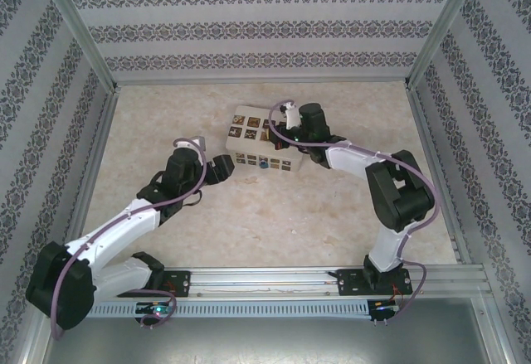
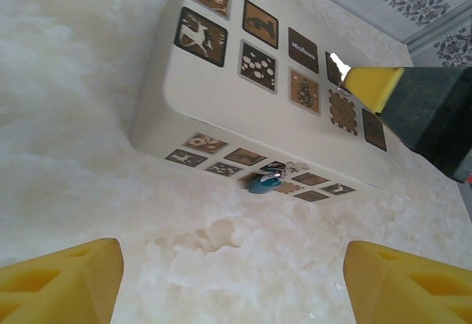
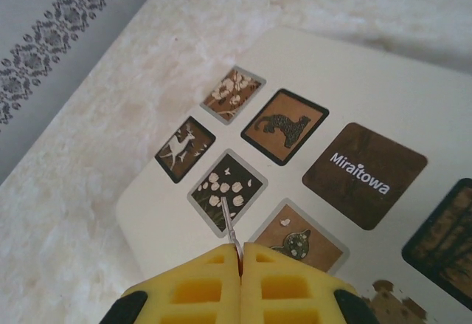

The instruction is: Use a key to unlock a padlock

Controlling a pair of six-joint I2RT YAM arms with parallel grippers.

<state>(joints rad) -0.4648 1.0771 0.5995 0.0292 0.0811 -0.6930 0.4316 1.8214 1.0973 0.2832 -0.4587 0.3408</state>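
Note:
The tiny blue padlock [image 2: 264, 184] with its silvery shackle hangs on the near side wall of the cream box [image 2: 221, 106], low against the table; from above the padlock [image 1: 263, 163] is a blue dot. My left gripper [image 2: 232, 287] is open, its yellow fingers [image 2: 63, 283] wide apart to the left of the padlock with nothing but bare table between them. My right gripper [image 3: 241, 261] hovers over the box top [image 3: 383, 91], shut on the thin metal key [image 3: 229, 224], whose blade sticks out past the fingertips. The left wrist view also shows the right gripper [image 2: 361, 80].
The cream box [image 1: 261, 144] with dark patterned squares lies mid-table, the left gripper [image 1: 222, 167] at its near left corner and the right gripper [image 1: 276, 128] over its top. Patterned walls and metal frame rails enclose the marbled table [image 1: 249, 223].

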